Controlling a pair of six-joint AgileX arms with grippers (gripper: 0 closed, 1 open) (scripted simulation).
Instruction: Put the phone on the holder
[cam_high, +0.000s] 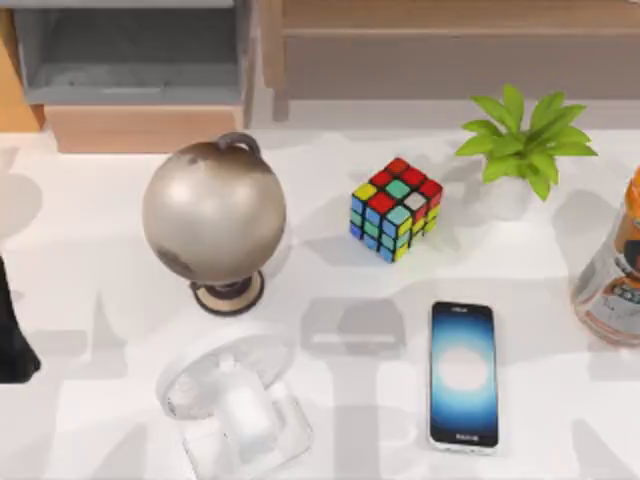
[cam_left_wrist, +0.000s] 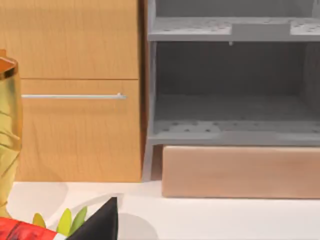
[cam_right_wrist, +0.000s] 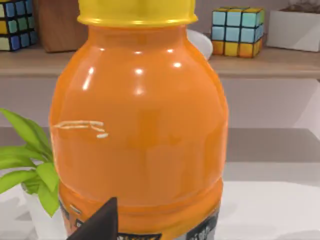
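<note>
White worktop (cam_high: 330, 300), wood cabinet and grey shelf unit (cam_high: 130, 55) behind. Phone (cam_high: 463, 375): flat, screen up, front right of centre. Holder (cam_high: 235, 405): front left of centre, well apart from the phone, nothing on it. Globe (cam_high: 214, 212): just behind the holder. Cube (cam_high: 396, 208): centre. Plant (cam_high: 525, 140): right rear. Orange bottle (cam_high: 612, 270): right edge; my right wrist view looks close at it. My left arm (cam_high: 12, 330): dark shape at left edge. Either gripper's state: I cannot tell.

Grey globe (cam_high: 214, 212), colour cube (cam_high: 396, 208), potted plant (cam_high: 525, 140), orange bottle (cam_high: 612, 268)
</note>
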